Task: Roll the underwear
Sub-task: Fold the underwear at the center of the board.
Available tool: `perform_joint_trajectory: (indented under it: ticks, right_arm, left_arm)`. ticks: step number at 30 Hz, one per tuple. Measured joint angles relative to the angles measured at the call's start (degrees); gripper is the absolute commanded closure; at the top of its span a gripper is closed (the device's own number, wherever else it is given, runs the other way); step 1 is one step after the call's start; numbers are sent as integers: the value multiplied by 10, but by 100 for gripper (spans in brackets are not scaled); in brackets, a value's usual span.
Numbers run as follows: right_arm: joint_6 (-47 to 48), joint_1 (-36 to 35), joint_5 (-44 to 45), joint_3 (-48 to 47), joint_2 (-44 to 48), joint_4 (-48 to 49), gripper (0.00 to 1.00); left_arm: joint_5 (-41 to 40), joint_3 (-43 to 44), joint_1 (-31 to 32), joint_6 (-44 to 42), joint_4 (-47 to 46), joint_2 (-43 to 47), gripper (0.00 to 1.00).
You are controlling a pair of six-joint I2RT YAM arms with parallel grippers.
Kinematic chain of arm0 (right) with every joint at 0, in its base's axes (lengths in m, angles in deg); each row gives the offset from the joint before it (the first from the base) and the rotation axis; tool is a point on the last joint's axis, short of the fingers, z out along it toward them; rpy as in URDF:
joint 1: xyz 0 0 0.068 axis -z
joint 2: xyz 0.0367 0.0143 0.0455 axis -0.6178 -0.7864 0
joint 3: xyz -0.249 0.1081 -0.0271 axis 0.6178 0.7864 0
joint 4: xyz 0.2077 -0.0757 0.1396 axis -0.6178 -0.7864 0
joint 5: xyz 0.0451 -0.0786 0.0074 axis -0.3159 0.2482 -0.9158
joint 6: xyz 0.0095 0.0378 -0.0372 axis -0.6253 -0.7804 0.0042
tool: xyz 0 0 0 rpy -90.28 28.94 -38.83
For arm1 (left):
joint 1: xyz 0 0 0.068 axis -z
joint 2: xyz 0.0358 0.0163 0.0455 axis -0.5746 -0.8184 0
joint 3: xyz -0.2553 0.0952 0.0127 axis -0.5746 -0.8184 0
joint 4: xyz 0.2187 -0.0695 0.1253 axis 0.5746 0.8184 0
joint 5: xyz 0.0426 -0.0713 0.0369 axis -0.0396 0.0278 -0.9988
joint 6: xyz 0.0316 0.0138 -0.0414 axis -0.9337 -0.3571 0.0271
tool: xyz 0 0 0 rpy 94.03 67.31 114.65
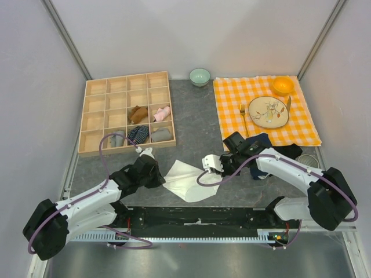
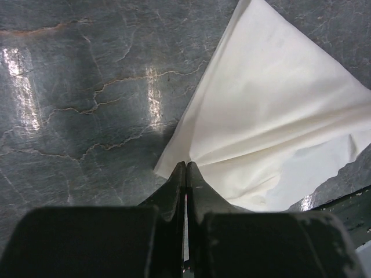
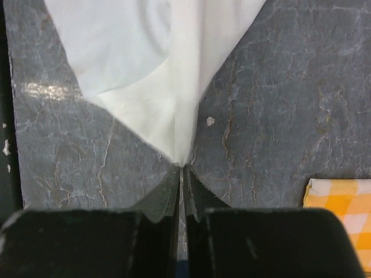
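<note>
A: Between the two grippers, on the grey table (image 1: pixel 197 116): cream-white underwear (image 1: pixel 188 180), spread out in a rough diamond, creased.
B: And the left gripper (image 2: pixel 185 168)?
A: Shut tight, pinching the left corner of the underwear right down at the tabletop, with folds fanning out from the pinch.
B: Same with the right gripper (image 3: pixel 181 169)?
A: Closed as well, nipping the opposite corner, drawn to a narrow point between the fingers (image 3: pixel 165 191).
B: Lifted at all?
A: Hard to tell from above; mostly flat on the table.
B: Anything else around?
A: Behind and to the left, a wooden tray (image 1: pixel 95 104) of square compartments, with small rolled bundles (image 1: pixel 138 134) in a few of the nearer ones. Off to the right, an orange checked cloth (image 1: pixel 229 95) with a plate (image 1: pixel 268 112) on it, well apart from the underwear. Under the right arm, a dark garment (image 1: pixel 261 142).
</note>
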Motion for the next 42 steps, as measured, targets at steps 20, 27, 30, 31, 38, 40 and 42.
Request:
perform_joint_trajectory:
  ticks: [20,27,30,31,38,40,42]
  right_arm:
    - [24,-61,-27,-33,28,-31,58]
    - [27,-61,-21,-60,-36,-14,58]
    - [30,-61,-13,-60,-64,-12,58]
    - [30,-61,-11,-60,-70,-12,58]
    - [31,-61,-8,-66,-74,-10,57]
    - [30,-61,-7,-69,-74,-10,53]
    - [26,-61,-4,-73,-74,-9,44]
  left_arm:
    - [21,-1,0,0,9,35,57]
    - [25,9,0,-1,27,99,56]
    - [26,16,0,-2,39,110,55]
    - [26,16,0,-2,43,113,55]
    - [32,16,0,-4,47,120,55]
    - [34,16,0,-6,47,119,55]
    - [35,17,0,-8,48,118,55]
